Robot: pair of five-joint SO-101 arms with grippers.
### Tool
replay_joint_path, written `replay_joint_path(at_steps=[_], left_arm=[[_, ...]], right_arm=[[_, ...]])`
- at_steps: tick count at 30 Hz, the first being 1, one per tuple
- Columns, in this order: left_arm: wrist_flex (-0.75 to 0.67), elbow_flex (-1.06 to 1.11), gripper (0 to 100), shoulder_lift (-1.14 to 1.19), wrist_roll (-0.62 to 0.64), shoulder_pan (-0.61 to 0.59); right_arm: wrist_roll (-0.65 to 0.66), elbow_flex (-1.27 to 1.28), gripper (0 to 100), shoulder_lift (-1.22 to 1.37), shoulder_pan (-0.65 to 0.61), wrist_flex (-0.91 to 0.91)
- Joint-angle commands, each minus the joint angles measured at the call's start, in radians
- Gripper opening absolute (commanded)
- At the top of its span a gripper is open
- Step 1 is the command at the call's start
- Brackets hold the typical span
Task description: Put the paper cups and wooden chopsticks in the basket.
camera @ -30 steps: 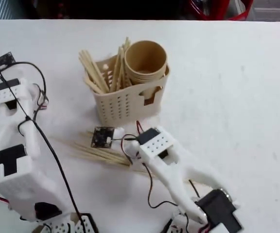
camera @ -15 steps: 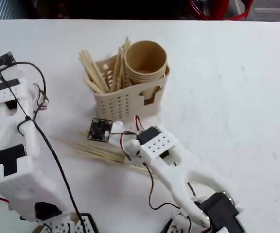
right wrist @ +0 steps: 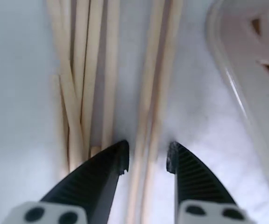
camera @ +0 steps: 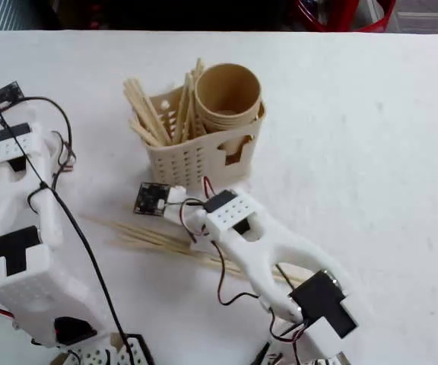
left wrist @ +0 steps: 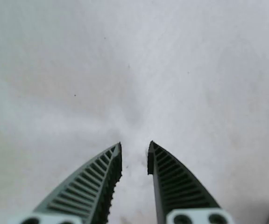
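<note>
White table (camera: 371, 152): matte, faintly textured top. Beyond its far edge the room is dark, and a red object (camera: 341, 11) shows there. The basket (camera: 204, 156) stands upright near the table's middle. It is cream plastic with perforated walls and a cut-out in the near wall. The paper cups (camera: 228, 95) are nested inside it, tan, mouth up, with the rim above the basket wall. Beside the cups you have the upright chopsticks (camera: 147, 114), pale wood, leaning outward in a fan over the basket's edge. The loose chopsticks (camera: 150, 239) lie flat on the table in front of the basket, roughly parallel, with one end passing under the right arm (camera: 249, 236). The right gripper (right wrist: 146, 161) sits low over them, near the basket wall. Its fingers are parted and clamp nothing, and two sticks run between the tips; you cannot tell whether they touch. The left gripper (left wrist: 134, 156) points at bare table with a narrow gap between its fingers, holding nothing. The left arm (camera: 17, 213) stands well apart from the basket.
</note>
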Motion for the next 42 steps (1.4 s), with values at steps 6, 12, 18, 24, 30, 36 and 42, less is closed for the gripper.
replay_joint_path(at_steps=[6, 12, 18, 24, 30, 36, 42], left_arm=[[-0.014, -0.048, 11, -0.008, 0.012, -0.008], [-0.018, -0.046, 11, -0.005, 0.012, -0.008], [-0.02, -0.048, 11, -0.004, 0.012, -0.008], [-0.02, -0.048, 11, -0.004, 0.012, -0.008], [-0.02, -0.046, 11, -0.004, 0.012, -0.008], [-0.02, -0.044, 11, -0.004, 0.012, -0.008], [-0.021, -0.048, 11, -0.004, 0.011, -0.008]], right_arm=[[0.011, -0.04, 1.8, 0.002, 0.013, 0.05], [0.014, 0.014, 1.7, -0.117, 0.053, 0.064], [-0.018, 0.17, 1.7, -0.581, 0.065, 0.133], [-0.026, 0.193, 1.7, -0.947, 0.064, 0.24], [-0.025, 0.184, 1.9, -0.751, 0.054, 0.217], [-0.026, 0.094, 13.6, -0.367, 0.038, 0.076], [-0.037, -0.023, 19.8, -0.18, -0.053, 0.081]])
